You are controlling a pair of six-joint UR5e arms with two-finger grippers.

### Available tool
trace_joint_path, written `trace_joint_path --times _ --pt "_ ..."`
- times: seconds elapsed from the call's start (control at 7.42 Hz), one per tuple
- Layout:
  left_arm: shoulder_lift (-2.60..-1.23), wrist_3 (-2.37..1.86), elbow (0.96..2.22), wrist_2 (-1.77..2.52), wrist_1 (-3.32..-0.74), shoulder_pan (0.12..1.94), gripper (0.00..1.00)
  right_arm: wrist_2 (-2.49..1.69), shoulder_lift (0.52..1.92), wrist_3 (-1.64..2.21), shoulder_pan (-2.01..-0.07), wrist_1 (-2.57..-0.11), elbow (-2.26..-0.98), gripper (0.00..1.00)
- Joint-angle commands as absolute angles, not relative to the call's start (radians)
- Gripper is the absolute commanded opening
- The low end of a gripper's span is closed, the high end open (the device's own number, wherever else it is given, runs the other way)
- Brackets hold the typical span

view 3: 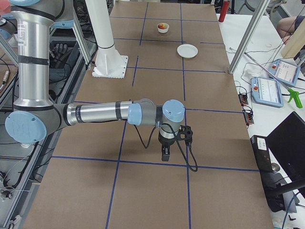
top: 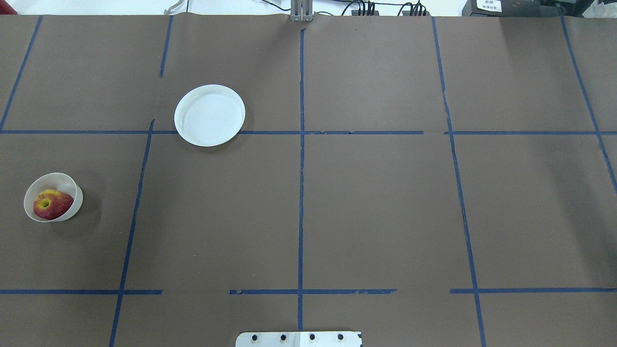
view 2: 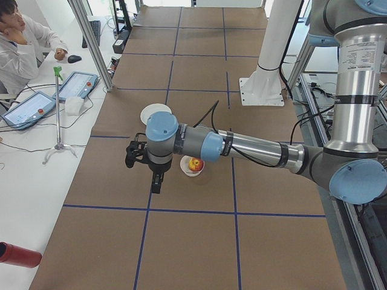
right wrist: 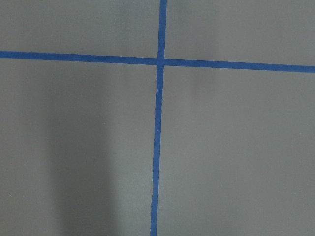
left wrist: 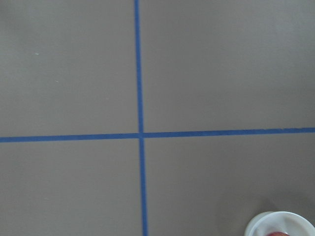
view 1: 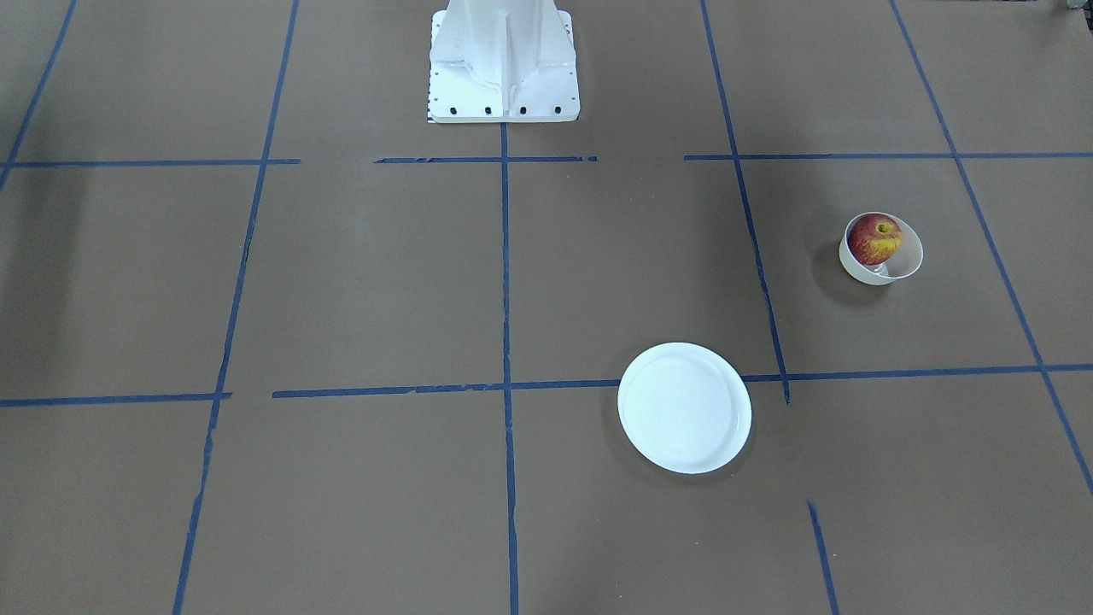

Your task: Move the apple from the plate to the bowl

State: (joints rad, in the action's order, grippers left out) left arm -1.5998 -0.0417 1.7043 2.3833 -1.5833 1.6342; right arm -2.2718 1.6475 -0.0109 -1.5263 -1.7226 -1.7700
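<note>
The apple (view 1: 876, 239) sat inside the bowl (view 1: 912, 256), stem dimple up and filling most of it, on my left side of the desk (view 1: 384, 282). The plate (view 1: 683, 408) lay bare, well apart from the bowl and farther out from my white base (view 1: 502, 60), with its rim overlapping a blue tape line (view 1: 384, 391).

The apple's skin was glossy red with yellow patches. The bowl was deep, round, cream-white and thin-walled. The plate was flat, round and smooth white, with a low raised rim, and was far wider than the bowl. The desk wore a matte brown covering, marked into squares by the tape.

My left pincer (view 2: 156, 181) hung pointing down above the desk near the bowl. My right pincer (view 3: 165, 153) hung the same way, well apart from both dishes. Each appeared only in a side view, so I could not tell how wide either stood, but neither gripped anything. My left wrist camera caught the bowl's rim (left wrist: 280, 223) in its lower corner, and my right wrist camera caught only brown covering and crossed tape.
</note>
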Motion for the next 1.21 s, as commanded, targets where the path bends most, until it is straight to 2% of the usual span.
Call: trace_joint_path --times 0.0,0.27,0.54,0.81,1.08 --pt "-1.624 0.02 1.602 2.398 -1.583 1.66 1.0 -2.272 1.647 -0.011 -1.526 -1.723 -1.77 1.0" --pt "-1.628 0.104 1.519 2.398 -1.638 1.69 1.0 -2.272 1.647 -0.011 -1.526 -1.723 -1.77 1.0" --pt "-1.647 0.101 1.496 2.398 -1.644 1.69 1.0 -2.272 1.647 -0.012 -1.526 -1.723 -1.769 1.0" --pt "-1.644 0.1 1.508 2.399 -1.635 1.692 1.0 -2.272 1.647 -0.011 -1.526 -1.723 -1.769 1.0" --pt "-1.591 0.098 1.592 2.395 -1.623 1.692 1.0 -2.272 1.647 -0.011 -1.526 -1.723 -1.77 1.0"
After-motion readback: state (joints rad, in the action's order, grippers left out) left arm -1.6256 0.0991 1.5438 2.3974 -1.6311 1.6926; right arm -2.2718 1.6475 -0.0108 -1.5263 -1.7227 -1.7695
